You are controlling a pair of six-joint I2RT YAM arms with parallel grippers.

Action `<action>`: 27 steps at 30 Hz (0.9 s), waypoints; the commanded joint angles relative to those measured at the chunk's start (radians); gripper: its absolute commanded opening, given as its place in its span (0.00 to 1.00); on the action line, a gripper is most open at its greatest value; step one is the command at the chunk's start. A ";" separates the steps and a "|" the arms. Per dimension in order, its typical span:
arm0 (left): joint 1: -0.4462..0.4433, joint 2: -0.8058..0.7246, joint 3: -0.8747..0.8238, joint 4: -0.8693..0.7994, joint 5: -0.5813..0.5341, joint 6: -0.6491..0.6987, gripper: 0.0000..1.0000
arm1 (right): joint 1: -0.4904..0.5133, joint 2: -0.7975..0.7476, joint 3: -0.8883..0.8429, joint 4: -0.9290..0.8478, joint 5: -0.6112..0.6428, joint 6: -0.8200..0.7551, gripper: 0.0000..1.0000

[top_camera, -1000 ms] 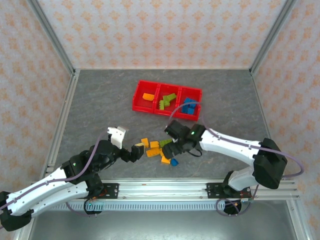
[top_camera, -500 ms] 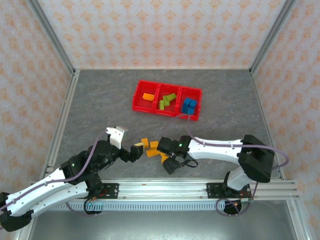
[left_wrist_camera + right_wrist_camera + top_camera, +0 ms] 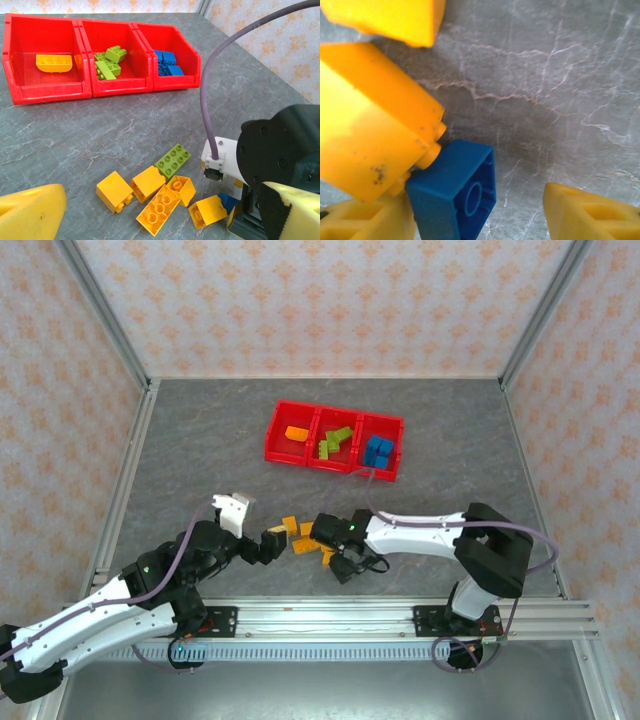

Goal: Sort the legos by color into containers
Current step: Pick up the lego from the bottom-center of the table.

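Straddling the blue brick [image 3: 452, 192], the right gripper [image 3: 346, 563] has its jaws partly spread: one fingertip [image 3: 365, 225] sits close against the brick, the other stands clear of it. The brick lies on the table beside the loose pile, with its hollow underside toward the wrist camera and an orange-yellow brick [image 3: 370, 130] touching its corner. It looks light, rigid and slick, so its flat opposite walls are probably the surest hold. The left gripper [image 3: 274, 542] is spread wide and empty. Other blue bricks lie in the right-hand bin [image 3: 192, 65].
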 commanded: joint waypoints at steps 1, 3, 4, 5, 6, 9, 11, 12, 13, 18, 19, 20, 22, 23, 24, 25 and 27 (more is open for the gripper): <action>-0.003 0.000 -0.004 0.004 -0.009 -0.011 0.99 | -0.026 -0.006 0.026 0.011 0.037 0.005 0.60; -0.004 0.002 -0.004 0.004 -0.013 -0.012 0.99 | -0.037 -0.011 0.025 0.014 0.037 0.002 0.57; -0.004 0.002 -0.004 0.004 -0.013 -0.012 0.99 | -0.039 -0.011 0.023 0.018 0.036 0.002 0.56; -0.004 0.002 -0.004 0.004 -0.012 -0.013 0.99 | -0.041 -0.010 0.023 0.022 0.033 -0.002 0.55; -0.004 0.003 -0.004 0.004 -0.013 -0.013 0.99 | -0.040 -0.010 0.022 0.027 0.033 -0.003 0.54; -0.005 0.005 -0.004 0.004 -0.011 -0.013 0.99 | -0.041 0.000 0.021 0.038 0.022 -0.005 0.53; -0.004 0.005 -0.004 0.004 -0.011 -0.012 0.99 | -0.040 0.009 0.020 0.040 0.022 -0.002 0.52; -0.003 0.005 -0.004 0.004 -0.012 -0.013 0.99 | -0.041 0.010 0.017 0.040 0.021 -0.002 0.52; -0.003 0.005 -0.004 0.004 -0.011 -0.013 0.99 | -0.041 0.012 0.015 0.040 0.020 0.000 0.51; -0.003 0.005 -0.004 0.004 -0.012 -0.013 0.99 | -0.041 -0.011 0.003 0.029 0.025 0.020 0.44; -0.003 0.005 -0.004 0.004 -0.012 -0.013 0.99 | -0.043 -0.020 0.001 0.027 0.027 0.023 0.41; -0.003 0.005 -0.004 0.004 -0.012 -0.013 0.99 | -0.042 -0.031 0.001 0.024 0.027 0.028 0.40; -0.004 0.006 -0.004 0.005 -0.013 -0.013 0.99 | -0.042 -0.050 0.004 0.023 0.034 0.036 0.36; -0.004 0.008 -0.004 0.005 -0.012 -0.013 0.99 | -0.042 -0.061 0.006 0.027 0.037 0.037 0.34; -0.004 0.008 -0.004 0.005 -0.012 -0.013 0.99 | -0.044 -0.078 0.004 0.038 0.033 0.037 0.32; -0.004 0.008 -0.004 0.005 -0.013 -0.013 0.99 | -0.046 -0.098 0.002 0.050 0.028 0.038 0.31; -0.004 0.007 -0.004 0.004 -0.013 -0.013 0.99 | -0.059 -0.134 0.000 0.066 0.019 0.043 0.28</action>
